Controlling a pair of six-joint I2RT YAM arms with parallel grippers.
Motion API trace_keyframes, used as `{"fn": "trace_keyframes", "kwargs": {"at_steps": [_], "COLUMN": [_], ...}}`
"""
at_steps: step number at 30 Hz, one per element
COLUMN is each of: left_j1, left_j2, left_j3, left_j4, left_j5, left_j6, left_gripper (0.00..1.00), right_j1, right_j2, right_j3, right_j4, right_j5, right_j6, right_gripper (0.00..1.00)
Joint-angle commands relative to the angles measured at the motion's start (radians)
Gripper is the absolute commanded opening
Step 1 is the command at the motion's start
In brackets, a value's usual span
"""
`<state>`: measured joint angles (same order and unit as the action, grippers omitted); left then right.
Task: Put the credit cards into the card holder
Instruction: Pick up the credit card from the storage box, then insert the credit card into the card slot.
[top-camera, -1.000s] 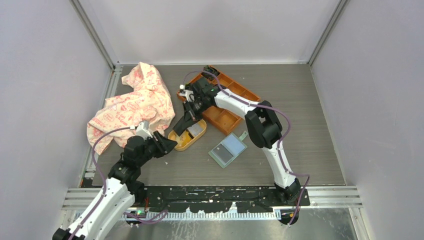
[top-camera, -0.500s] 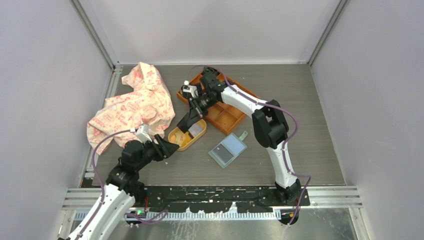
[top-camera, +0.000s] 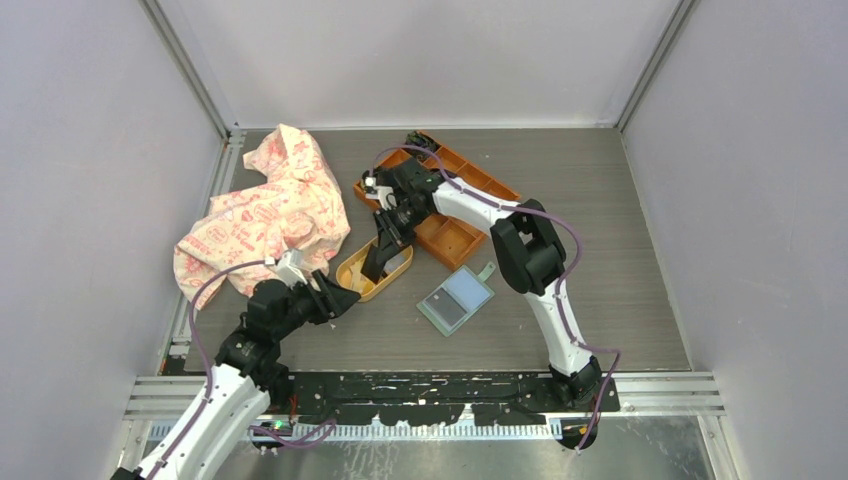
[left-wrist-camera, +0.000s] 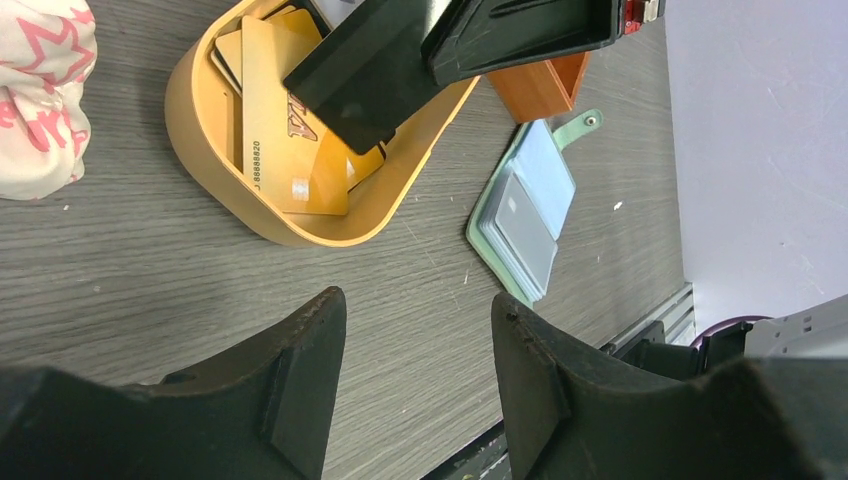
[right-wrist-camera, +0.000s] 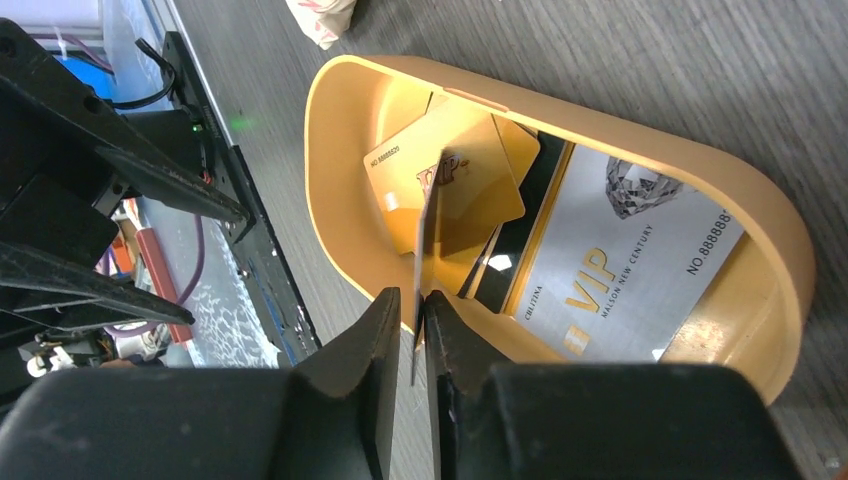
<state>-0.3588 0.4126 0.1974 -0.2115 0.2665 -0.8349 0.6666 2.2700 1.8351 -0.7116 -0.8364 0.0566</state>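
A black credit card (left-wrist-camera: 360, 75) stands on edge in the yellow oval dish (top-camera: 350, 275), between the fingers of my right gripper (right-wrist-camera: 413, 300). Those jaws are slightly parted. The card (right-wrist-camera: 422, 260) leans on one finger, and a thin gap shows at the other. Gold cards (right-wrist-camera: 450, 170), a silver VIP card (right-wrist-camera: 620, 270) and a dark one lie in the dish (right-wrist-camera: 330, 120). The green card holder (top-camera: 456, 298) lies unfolded right of the dish, with a grey card showing in its slots (left-wrist-camera: 525, 215). My left gripper (left-wrist-camera: 420, 300) hovers open and empty over bare table, near the dish (left-wrist-camera: 200, 120).
An orange compartment tray (top-camera: 460, 200) stands just behind the dish, under the right arm. A crumpled pink-patterned cloth (top-camera: 265, 215) lies at the back left, and its edge (left-wrist-camera: 35, 100) comes close to the dish. The table's near metal rail runs in front of the left gripper.
My right gripper moved slightly down and sideways, and its jaws have loosened on the black card. The left gripper opened wider and drew back slightly.
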Motion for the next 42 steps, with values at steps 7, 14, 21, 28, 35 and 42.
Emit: {"fn": "trace_keyframes", "kwargs": {"at_steps": [7, 14, 21, 28, 35, 42], "left_j1": [-0.001, -0.002, -0.002, -0.003, -0.031, -0.411], "left_j2": [0.014, 0.027, -0.036, -0.147, -0.105, 0.094], "left_j3": [-0.011, -0.012, -0.053, -0.101, -0.146, -0.13], "left_j4": [0.087, 0.149, 0.401, 0.598, 0.835, 0.927], "left_j5": [0.026, 0.058, 0.265, 0.345, 0.362, 0.177], "left_j6": [-0.012, 0.008, 0.025, 0.014, -0.008, 0.249], "left_gripper": [0.56, 0.57, 0.59, 0.67, 0.69, 0.73], "right_j1": [0.012, -0.012, -0.064, -0.069, -0.064, -0.063], "right_j2": [0.013, -0.106, -0.282, -0.418, -0.564, -0.761], "right_j3": [0.013, 0.015, 0.001, -0.027, -0.244, -0.521], "right_j4": [0.041, 0.026, -0.151, -0.554, -0.727, -0.63], "right_j5": [0.029, -0.049, -0.124, -0.077, -0.058, -0.045], "right_j6": [0.043, -0.013, -0.285, -0.815, -1.131, -1.402], "right_gripper": [0.11, 0.01, 0.01, 0.01, 0.02, 0.02]}}
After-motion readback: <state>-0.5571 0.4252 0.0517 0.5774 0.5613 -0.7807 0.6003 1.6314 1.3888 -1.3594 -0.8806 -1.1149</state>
